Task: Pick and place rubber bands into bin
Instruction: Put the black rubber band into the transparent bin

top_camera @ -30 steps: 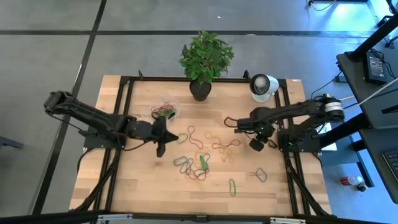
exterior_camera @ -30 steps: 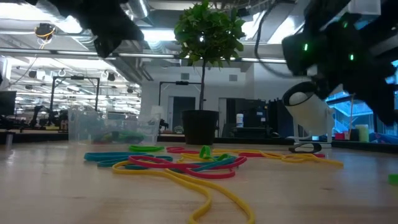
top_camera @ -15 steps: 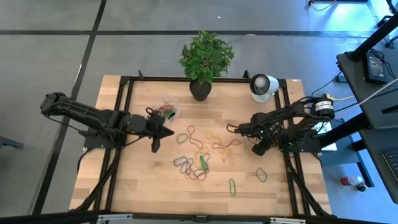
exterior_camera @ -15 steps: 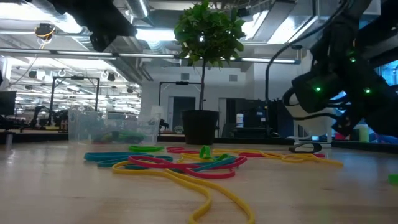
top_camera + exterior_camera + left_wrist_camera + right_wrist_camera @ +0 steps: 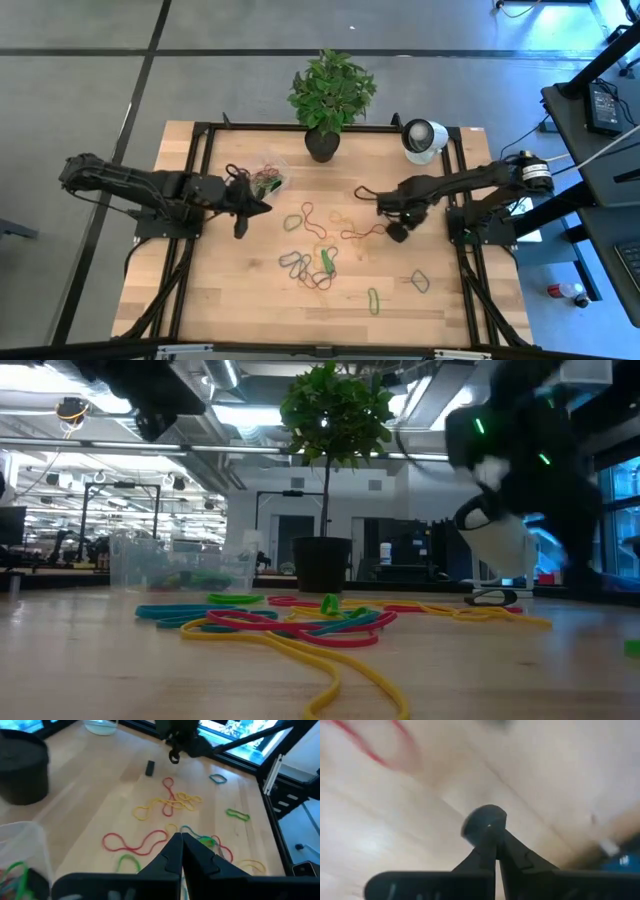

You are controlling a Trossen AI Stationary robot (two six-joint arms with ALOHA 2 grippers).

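Several coloured rubber bands [image 5: 322, 250] lie loose on the middle of the wooden table, and more sit in the clear bin [image 5: 266, 177] at the far left. My left gripper [image 5: 262, 208] hovers shut and empty just on the near side of the bin. My right gripper [image 5: 362, 191] points down over the right half of the table, raised off the wood. It is shut and empty near a small dark loop [image 5: 173, 756], which looks like a dark rubber band. A small black block lies flat on the table. The fingers come from above, pointing down.
A black plant pot [image 5: 322, 146] and a white round camera-like object [image 5: 424, 138] stand along the far edge. Black frame rails [image 5: 200, 180] run along the table's sides. A green band [image 5: 374, 299] and a blue-green band [image 5: 419, 281] lie apart, toward the near right.
My left gripper has drawn back toward the table's left edge and a little toward the far edge, beside the bin. My right gripper dipped toward the table, then rose again and shifted slightly toward the far left.
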